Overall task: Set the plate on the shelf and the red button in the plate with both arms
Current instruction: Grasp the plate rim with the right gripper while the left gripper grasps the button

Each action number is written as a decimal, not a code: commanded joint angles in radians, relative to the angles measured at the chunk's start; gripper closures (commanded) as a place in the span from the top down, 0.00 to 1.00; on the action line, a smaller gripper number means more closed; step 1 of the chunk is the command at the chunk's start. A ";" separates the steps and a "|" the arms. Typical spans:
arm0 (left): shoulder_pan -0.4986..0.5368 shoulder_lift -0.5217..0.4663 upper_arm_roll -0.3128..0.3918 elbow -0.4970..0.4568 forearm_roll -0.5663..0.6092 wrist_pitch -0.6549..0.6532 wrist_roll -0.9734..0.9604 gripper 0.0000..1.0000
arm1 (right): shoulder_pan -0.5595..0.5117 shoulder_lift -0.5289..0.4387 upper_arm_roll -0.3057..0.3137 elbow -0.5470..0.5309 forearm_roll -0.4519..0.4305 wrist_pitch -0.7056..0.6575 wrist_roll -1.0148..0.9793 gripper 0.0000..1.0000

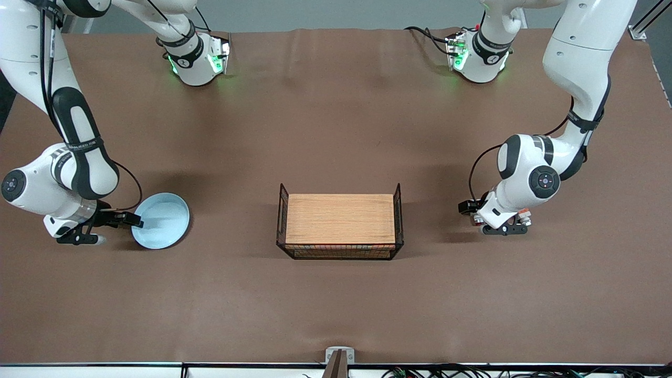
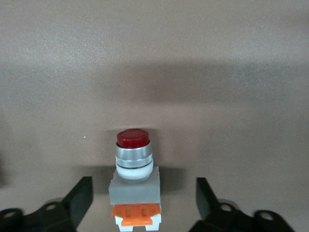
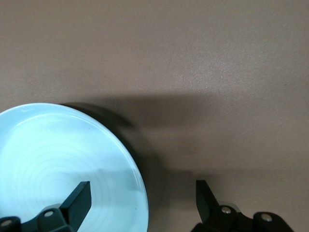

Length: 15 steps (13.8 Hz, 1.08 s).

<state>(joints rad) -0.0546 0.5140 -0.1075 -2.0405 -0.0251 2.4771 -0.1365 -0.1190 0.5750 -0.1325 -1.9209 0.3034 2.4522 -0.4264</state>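
The pale blue plate point(image 1: 161, 220) lies on the table toward the right arm's end. My right gripper point(image 1: 119, 231) is open at the plate's edge. In the right wrist view one finger point(image 3: 79, 198) is over the plate point(image 3: 58, 164) and the other is outside its rim. The red button point(image 2: 133, 179) lies on its side on the table toward the left arm's end: dark red cap, silver ring, grey and orange body. My left gripper point(image 2: 143, 198) is open around it, a finger on each side, not touching. In the front view my left gripper point(image 1: 504, 227) hides most of the button.
A black wire tray with a wooden floor point(image 1: 340, 218) stands mid-table between the two grippers. The brown table cover point(image 1: 336, 121) is bare around it. Both arms' bases stand along the table's edge farthest from the front camera.
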 commanded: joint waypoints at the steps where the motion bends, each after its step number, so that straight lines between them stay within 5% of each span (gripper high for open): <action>1: -0.005 0.012 0.000 0.016 -0.007 0.006 -0.002 0.78 | 0.002 0.017 0.002 0.008 0.026 0.010 -0.015 0.93; 9: -0.004 0.011 0.000 0.014 -0.006 0.005 0.001 0.31 | 0.007 0.017 0.002 -0.004 0.026 -0.004 -0.005 0.61; 15: -0.002 0.000 0.000 0.014 -0.006 -0.003 0.003 0.30 | 0.016 0.016 0.002 -0.006 0.026 -0.012 0.002 0.26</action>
<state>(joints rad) -0.0545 0.5175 -0.1075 -2.0377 -0.0251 2.4771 -0.1365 -0.1116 0.5890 -0.1289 -1.9268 0.3070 2.4464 -0.4253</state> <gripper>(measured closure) 0.586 0.617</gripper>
